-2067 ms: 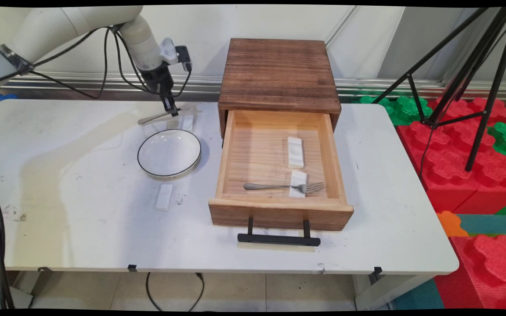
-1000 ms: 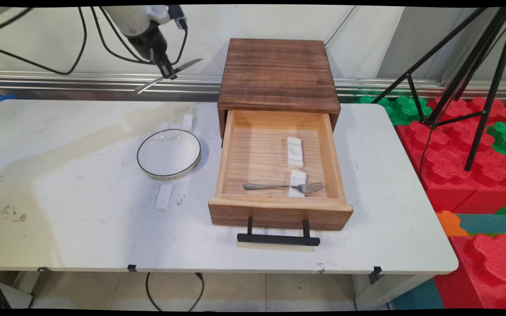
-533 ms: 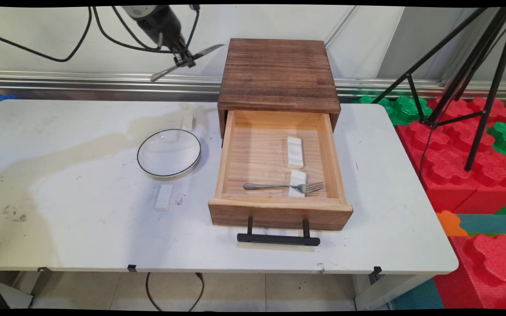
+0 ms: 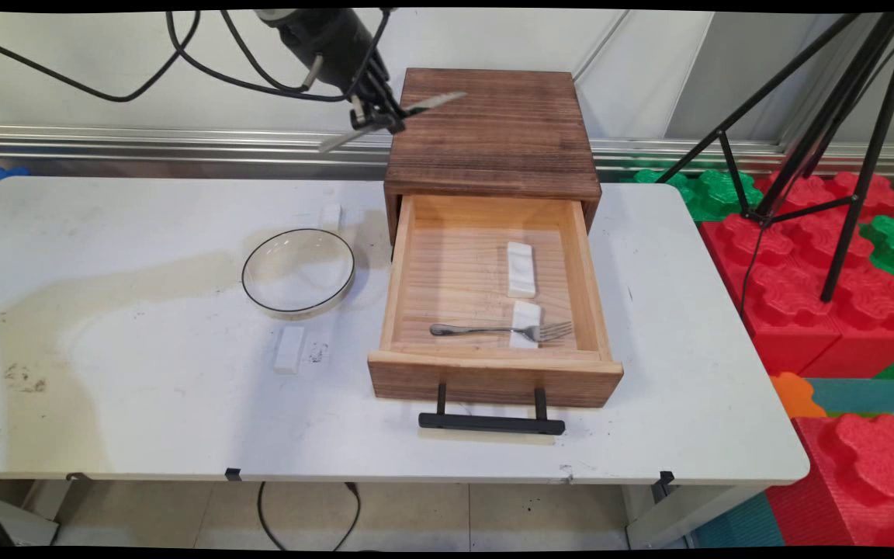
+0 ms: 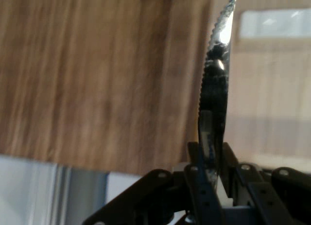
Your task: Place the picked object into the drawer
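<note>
Main view: the gripper (image 4: pixel 379 116) hangs at the upper middle of the frame, its fingers clenched on a knife (image 4: pixel 396 119), well above the bench (image 4: pixel 144 404) and at the left edge of the dark wooden cabinet top (image 4: pixel 493 128). The knife is lifted but not set down anywhere. Below, the drawer (image 4: pixel 493 373) stands open, holding a fork (image 4: pixel 493 330) across one white rest (image 4: pixel 526 324) and a second rest (image 4: pixel 521 269) bare. At centre left sits a bowl (image 4: pixel 298 272). Hand view shows the serrated blade (image 5: pixel 216 84) over wood grain.
</note>
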Robot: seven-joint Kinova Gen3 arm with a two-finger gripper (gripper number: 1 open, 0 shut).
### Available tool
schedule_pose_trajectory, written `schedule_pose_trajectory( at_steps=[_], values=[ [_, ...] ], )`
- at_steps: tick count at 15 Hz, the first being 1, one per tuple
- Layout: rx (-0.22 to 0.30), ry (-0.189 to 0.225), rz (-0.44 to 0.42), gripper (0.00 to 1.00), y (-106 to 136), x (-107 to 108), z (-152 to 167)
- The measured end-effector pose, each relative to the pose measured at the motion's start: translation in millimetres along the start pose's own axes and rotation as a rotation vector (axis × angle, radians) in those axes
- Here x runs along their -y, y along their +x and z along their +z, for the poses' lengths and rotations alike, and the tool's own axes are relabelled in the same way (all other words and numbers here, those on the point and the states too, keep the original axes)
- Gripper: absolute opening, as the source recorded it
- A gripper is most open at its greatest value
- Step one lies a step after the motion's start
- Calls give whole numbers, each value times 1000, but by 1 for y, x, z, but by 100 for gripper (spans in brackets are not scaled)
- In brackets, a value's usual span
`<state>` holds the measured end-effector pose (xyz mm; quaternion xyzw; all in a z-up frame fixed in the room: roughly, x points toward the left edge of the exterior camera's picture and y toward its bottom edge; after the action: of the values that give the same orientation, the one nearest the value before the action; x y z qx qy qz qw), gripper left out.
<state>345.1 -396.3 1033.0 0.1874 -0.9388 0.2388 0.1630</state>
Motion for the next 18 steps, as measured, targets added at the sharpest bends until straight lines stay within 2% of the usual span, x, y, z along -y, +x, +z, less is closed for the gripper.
schedule_pose_trajectory(
  at_steps=[4,10,18],
  values=[
    [-58,-92,53,0,36,-25,-1],
    [-107,-195,79,0,68,-53,17],
    [-132,-254,99,0,84,-51,72]
  ],
)
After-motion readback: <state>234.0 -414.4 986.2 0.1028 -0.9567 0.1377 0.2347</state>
